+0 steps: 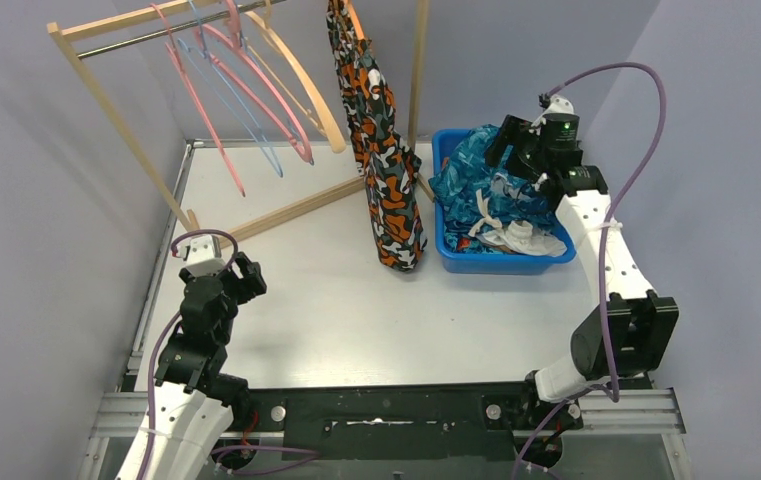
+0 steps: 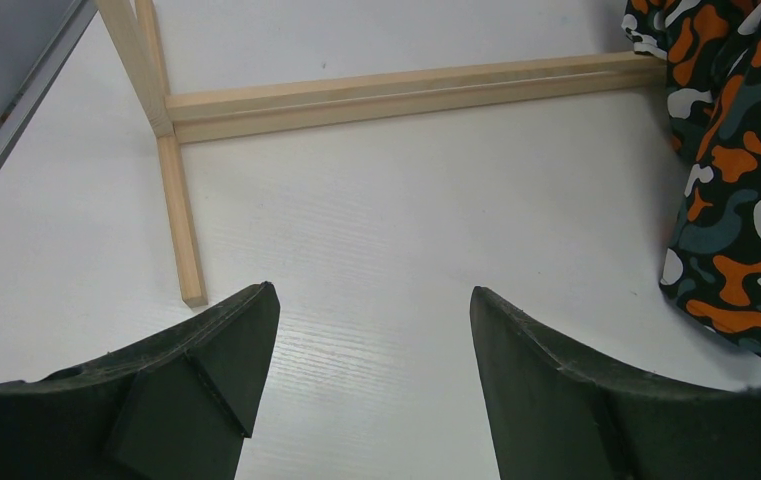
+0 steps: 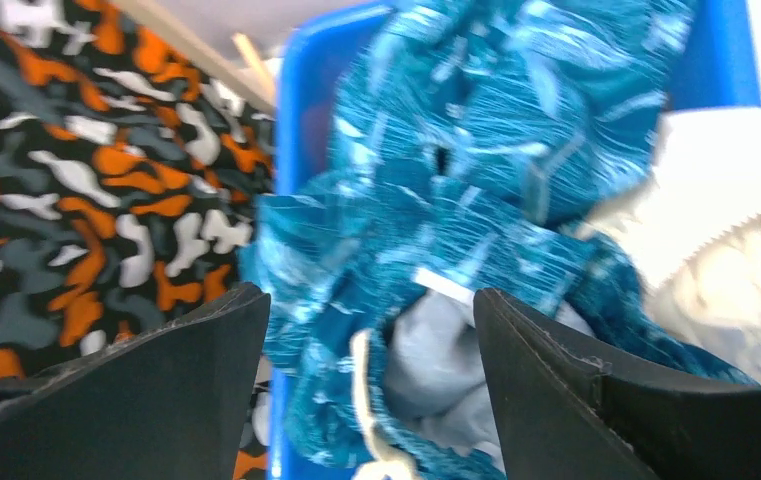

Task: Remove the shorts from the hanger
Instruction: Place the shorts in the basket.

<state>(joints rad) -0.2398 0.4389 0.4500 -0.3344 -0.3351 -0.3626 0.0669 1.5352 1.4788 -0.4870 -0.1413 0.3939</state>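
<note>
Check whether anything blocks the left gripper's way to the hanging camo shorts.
Nothing visible does. Only bare table lies between the open left gripper and the camo shorts; the rack's wooden base bar runs along the far side of that path.

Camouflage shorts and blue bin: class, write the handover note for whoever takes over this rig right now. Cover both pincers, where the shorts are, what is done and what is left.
Left pincer: open, empty, low over the table near the wooden rack base.
Right pincer: open, holding nothing, above the blue bin.
Shorts: teal patterned shorts and white shorts lie piled in the bin. Camouflage shorts hang from the rack beside it.
Done: the other hangers on the rail are bare.
Left: take the camouflage shorts off their hanger.
</note>
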